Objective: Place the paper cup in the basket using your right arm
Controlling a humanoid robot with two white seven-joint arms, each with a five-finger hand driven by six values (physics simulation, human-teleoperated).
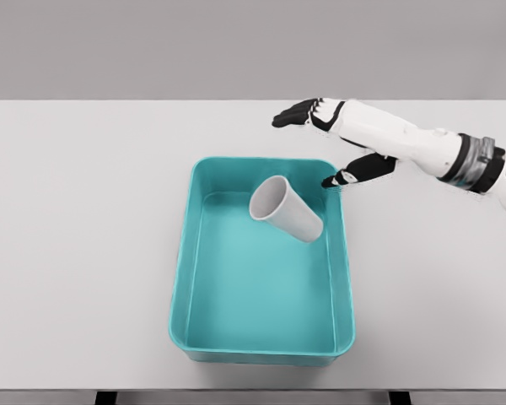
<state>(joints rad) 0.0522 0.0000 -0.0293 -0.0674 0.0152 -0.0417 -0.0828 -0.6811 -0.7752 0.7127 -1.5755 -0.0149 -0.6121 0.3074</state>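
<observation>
white paper cup (287, 209) lies tilted inside teal basket (262, 349); right hand (333, 139) spread, empty, beside rim; placement looks done.

1. The paper cup (286, 210) is plain white with a light grey inside, tapering from a wide mouth to a narrower base. It lies tipped on its side within the basket, mouth turned toward the upper left and base toward the lower right, in the far right part of the basket close to the right wall.
2. The basket (180, 287) is a teal rectangular tub with rounded corners, a raised rim and sloping walls. It sits upright, long side running away from the viewer, holding only the paper cup.
</observation>
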